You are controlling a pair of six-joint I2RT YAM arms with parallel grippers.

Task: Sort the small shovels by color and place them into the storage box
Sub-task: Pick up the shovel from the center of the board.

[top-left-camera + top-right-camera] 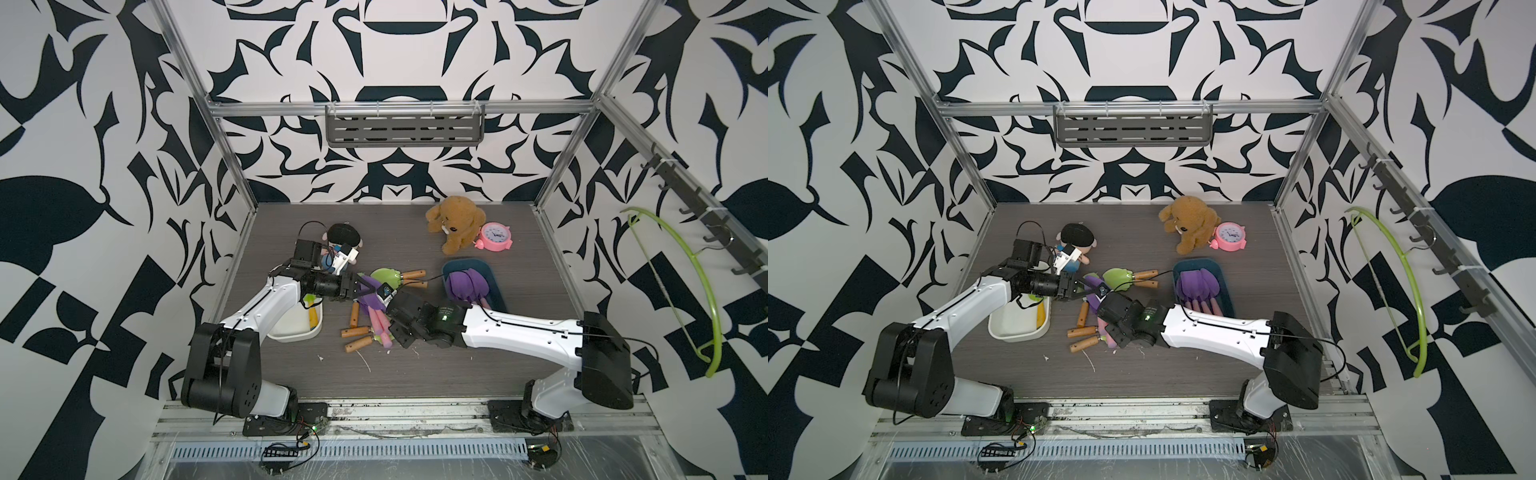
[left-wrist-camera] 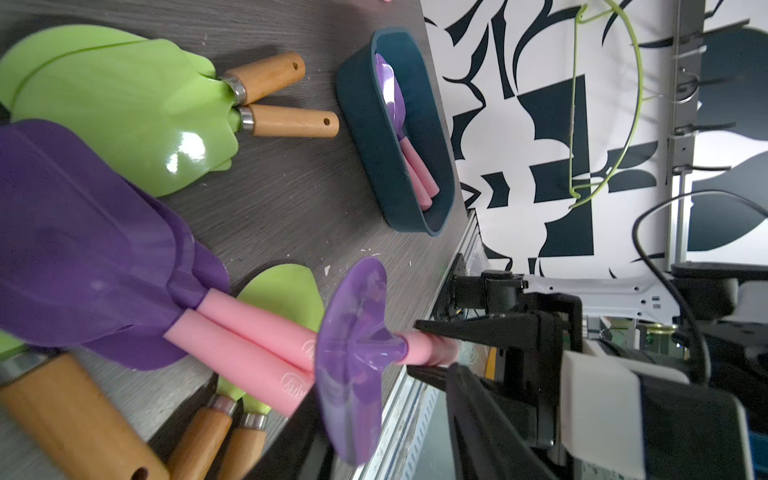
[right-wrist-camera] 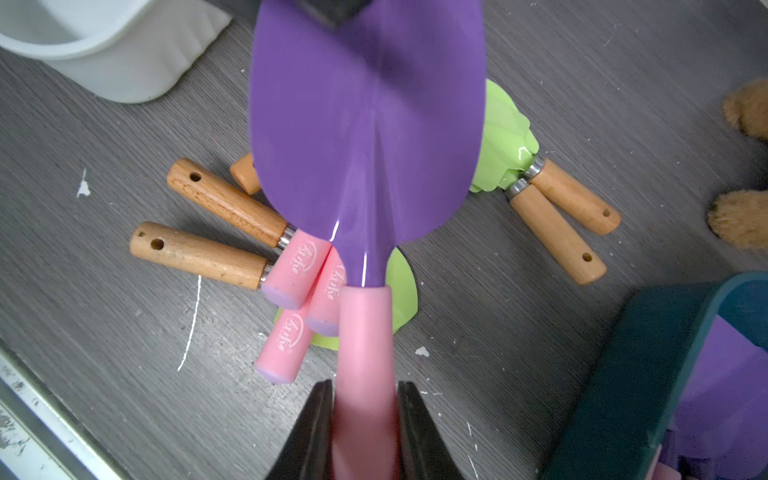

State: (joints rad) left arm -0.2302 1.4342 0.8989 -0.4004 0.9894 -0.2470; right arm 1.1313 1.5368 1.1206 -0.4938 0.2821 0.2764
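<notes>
Here, right claw (image 3: 366, 390) grips purple shovel (image 3: 365, 124) by its handle.

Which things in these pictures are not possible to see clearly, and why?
White bin contents: top views, left arm covers most.
Shovels in blue bin: count unclear; blades overlap in top views.

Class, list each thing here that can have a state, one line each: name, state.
Right gripper, jaws shut on the pink handle of the purple-bladed shovel.
Left gripper, at that blade's tip; half open; closing or not, cannot tell.
Dark teal oval storage box, holds several purple shovels.
White tub, holds a yellow-handled shovel, partly hidden.
Light green shovels with wooden handles, lying loose on the table.
Other purple shovels, loose too.
</notes>
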